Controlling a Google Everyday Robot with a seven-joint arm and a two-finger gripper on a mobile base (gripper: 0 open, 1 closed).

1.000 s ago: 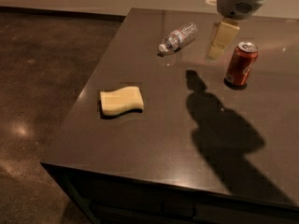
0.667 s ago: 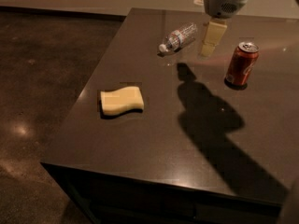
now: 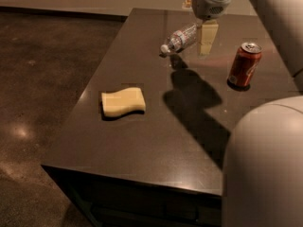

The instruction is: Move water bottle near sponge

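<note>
The gripper (image 3: 206, 31) hung over the far part of the table (image 3: 142, 155), beyond the can (image 3: 244, 65) and a little to its camera-left, high enough that its pale pad was well clear of the tabletop. Whether it was released or clenched could not be told; it held nothing that showed. The bottle (image 3: 182, 38) lay on its side farther camera-left of the can than the gripper, its base end just beside the gripper in the view but below it, not touching it. Its long axis ran on a slant, from the base at the far right, by the gripper, to the white cap at the near left, pointing away from the can. So the bottle lay to the gripper's camera-left side, and the robot's one arm would likely need to shift that way and set itself across that slanted axis to take the body. The sponge (image 3: 123, 101) lay flat, well apart from the can, nearer the camera and far to its camera-left, roughly where the cap pointed.
</note>
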